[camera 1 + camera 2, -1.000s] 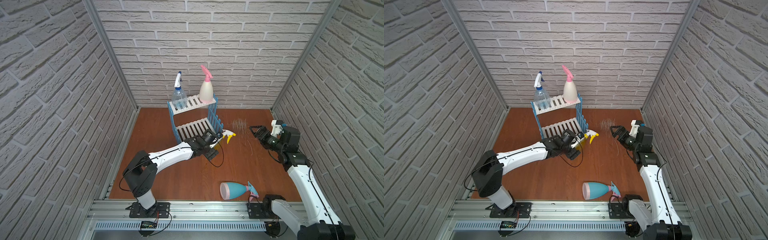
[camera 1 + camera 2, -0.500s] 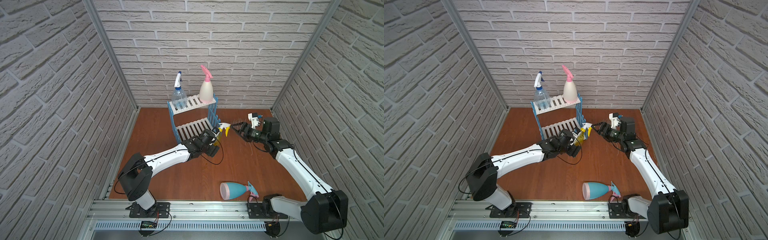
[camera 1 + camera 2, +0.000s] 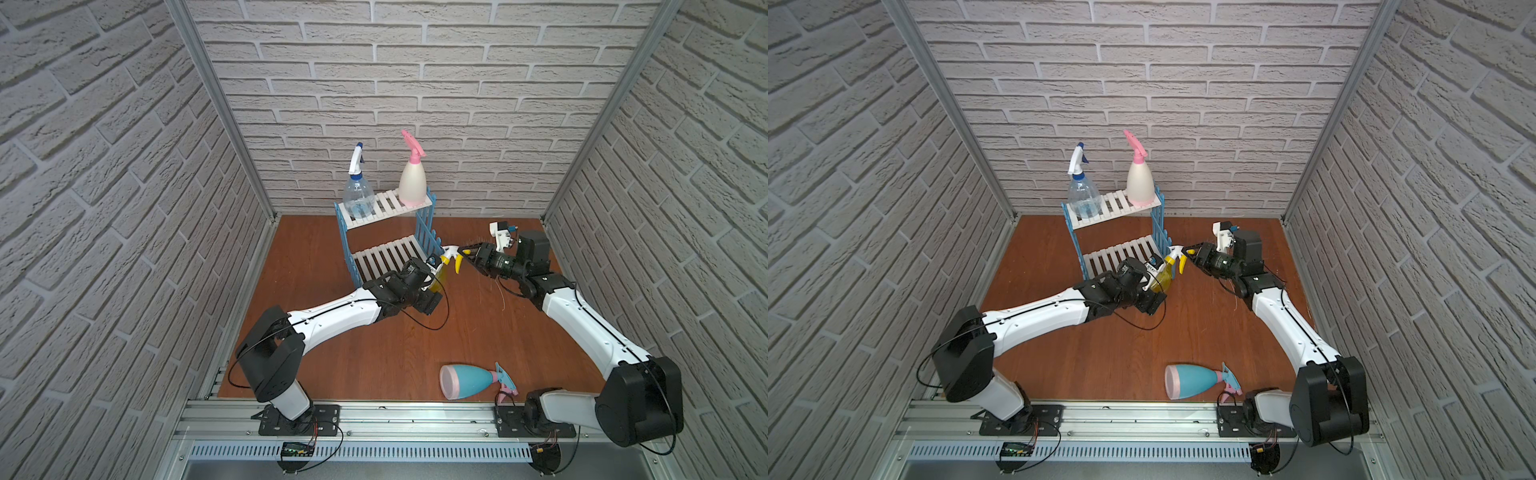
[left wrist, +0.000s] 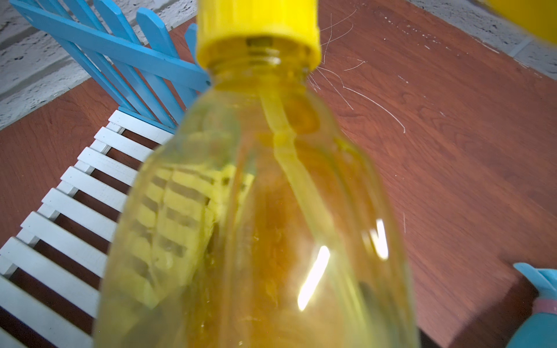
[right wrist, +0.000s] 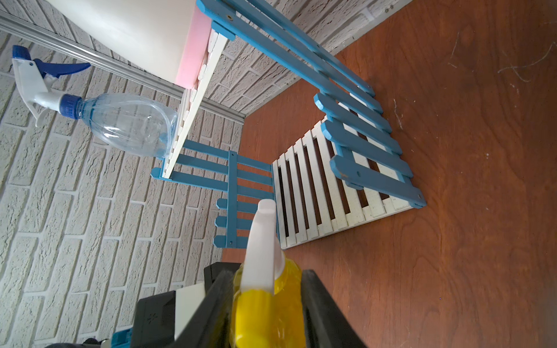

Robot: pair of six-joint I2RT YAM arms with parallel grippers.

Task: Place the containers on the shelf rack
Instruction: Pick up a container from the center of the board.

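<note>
Right arm has swung in from the side wall, and the right gripper [image 5: 265, 280], wide a second ago, is now closing around the white-tipped spray head of the yellow bottle [image 3: 438, 279], while the left gripper [image 3: 427, 279] still clamps its smooth translucent belly beside the blue picket side of the shelf rack [image 3: 424, 226]. On the white slatted top tier stand the clear bottle [image 3: 358, 199] and cream bottle [image 3: 412, 185]; the teal bottle [image 3: 469, 380] lies sideways on the wood-grain table [image 3: 374, 340].

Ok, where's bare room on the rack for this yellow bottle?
The lower shelf is bare between the blue picket sides. The top shelf has only a narrow gap between the clear bottle and the cream bottle. Crowded: the rack's front right corner, where the left gripper and right gripper meet at the yellow bottle.
</note>
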